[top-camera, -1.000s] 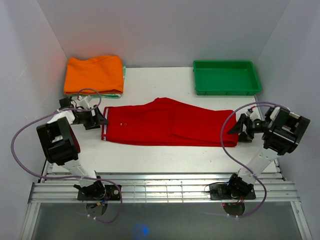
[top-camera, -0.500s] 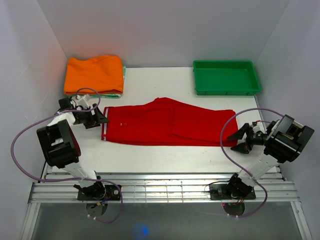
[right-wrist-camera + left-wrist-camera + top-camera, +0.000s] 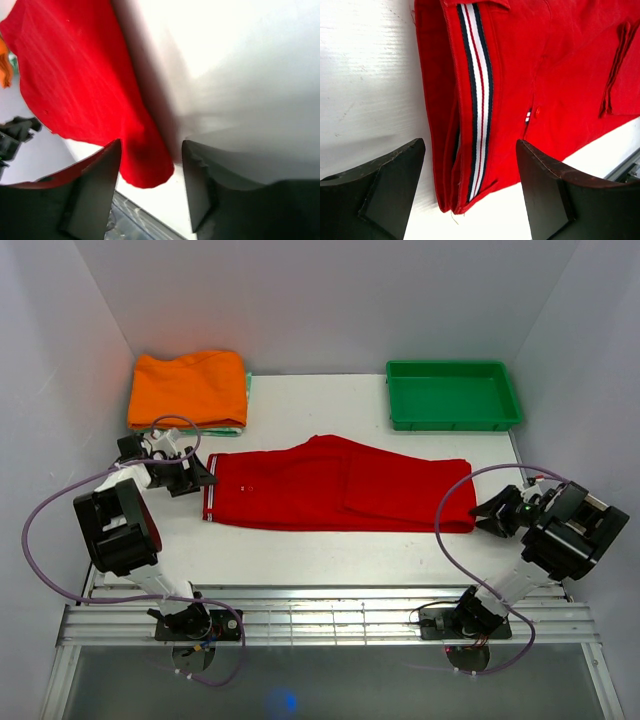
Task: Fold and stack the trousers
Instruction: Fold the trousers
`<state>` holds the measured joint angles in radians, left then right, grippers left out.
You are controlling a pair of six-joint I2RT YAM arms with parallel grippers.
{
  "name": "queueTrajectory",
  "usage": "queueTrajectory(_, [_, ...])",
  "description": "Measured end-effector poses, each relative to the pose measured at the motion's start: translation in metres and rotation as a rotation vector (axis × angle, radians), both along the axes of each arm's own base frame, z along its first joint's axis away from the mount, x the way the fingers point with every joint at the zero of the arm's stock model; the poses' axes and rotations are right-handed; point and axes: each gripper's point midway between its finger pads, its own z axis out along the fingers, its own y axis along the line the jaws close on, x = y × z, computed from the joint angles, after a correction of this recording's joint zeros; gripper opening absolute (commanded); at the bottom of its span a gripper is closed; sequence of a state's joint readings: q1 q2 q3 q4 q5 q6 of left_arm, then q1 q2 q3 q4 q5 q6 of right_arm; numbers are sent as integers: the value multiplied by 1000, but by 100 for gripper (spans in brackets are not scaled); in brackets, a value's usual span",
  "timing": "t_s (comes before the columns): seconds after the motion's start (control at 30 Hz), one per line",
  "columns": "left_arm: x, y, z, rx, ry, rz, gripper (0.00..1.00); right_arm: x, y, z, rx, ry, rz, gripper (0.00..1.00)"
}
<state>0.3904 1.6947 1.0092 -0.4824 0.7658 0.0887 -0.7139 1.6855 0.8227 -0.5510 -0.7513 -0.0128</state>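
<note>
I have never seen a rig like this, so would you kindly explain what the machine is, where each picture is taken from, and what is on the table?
These are two robot arms bolted at the near edge of the table, each ending in a two-finger pincer. The wide picture looks down from above and behind them; the other two come from wrist cameras. On the table lie red trousers laid out long, a folded orange garment back left and an empty green tray back right. The left pincer stands open at their striped end, the right pincer closing on the other end. Neither holds anything.
</note>
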Motion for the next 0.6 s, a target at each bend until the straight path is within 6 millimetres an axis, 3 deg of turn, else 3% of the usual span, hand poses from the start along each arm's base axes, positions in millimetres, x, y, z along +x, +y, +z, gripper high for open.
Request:
queueTrajectory(0.07, [1,1,-1,2,1,5,84,6,-5,-7,-16,-17,3,34])
queueTrajectory(0.23, [0,2,-14,-7,40,15,87,11,-11,-14,-66,-63,43,8])
queueTrajectory(0.37, [-3,6,-19,-13,57,24,88,20,-18,-7,-113,-104,84,8])
queueTrajectory(0.53, [-6,13,-19,-15,59,36,88,44,-42,18,-217,-209,137,8])
queueTrajectory(0.57, [-6,14,-19,-14,59,36,88,47,-45,22,-238,-226,152,29])
queueTrajectory(0.6, [-7,14,-19,-14,58,34,88,49,-46,25,-251,-234,165,43])
